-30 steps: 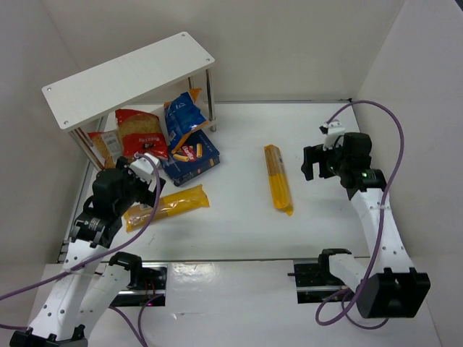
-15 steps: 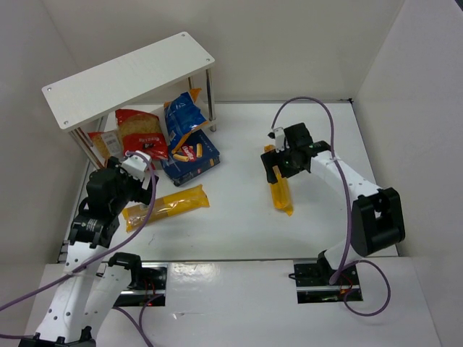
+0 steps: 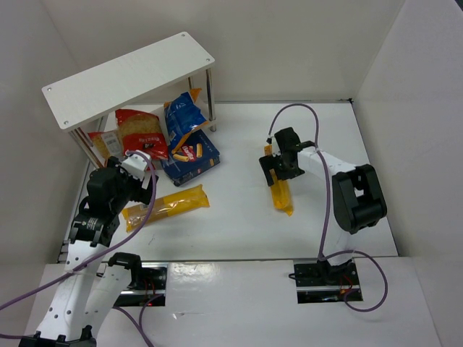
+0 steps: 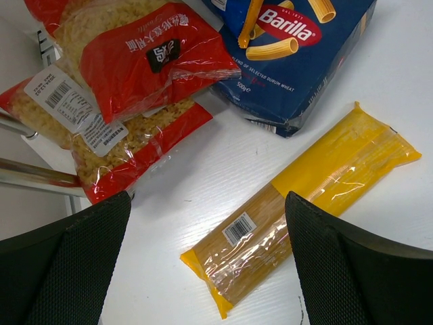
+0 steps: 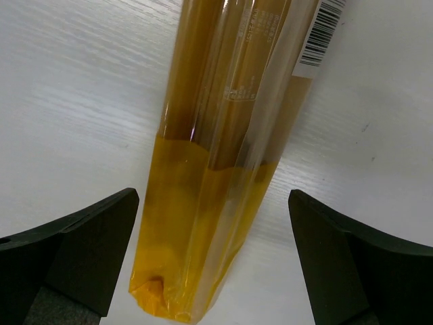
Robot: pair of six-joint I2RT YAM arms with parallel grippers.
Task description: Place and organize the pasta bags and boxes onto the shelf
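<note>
The white shelf [image 3: 126, 79] stands at the far left. Under it lie red bags [image 3: 141, 134], a blue bag [image 3: 182, 116] and a dark-blue box [image 3: 194, 155]. One yellow spaghetti pack [image 3: 170, 204] lies on the table in front of them. My left gripper [image 3: 137, 179] hovers open above its left end; the left wrist view shows that pack [image 4: 304, 210] between the spread fingers. A second yellow spaghetti pack [image 3: 281, 191] lies mid-table. My right gripper [image 3: 275, 168] is open over its middle, and the pack [image 5: 223, 135] runs between its fingers, untouched.
White walls close in the table on the left, back and right. The shelf's metal rod legs [image 3: 210, 97] stand beside the blue bag. In the left wrist view the red bags [image 4: 135, 61] and the dark-blue box [image 4: 298, 61] lie just beyond the spaghetti pack.
My right arm has swung in from the right side of the table to above the mid-table spaghetti pack. My left gripper has shifted slightly left and stays over the other pack.
</note>
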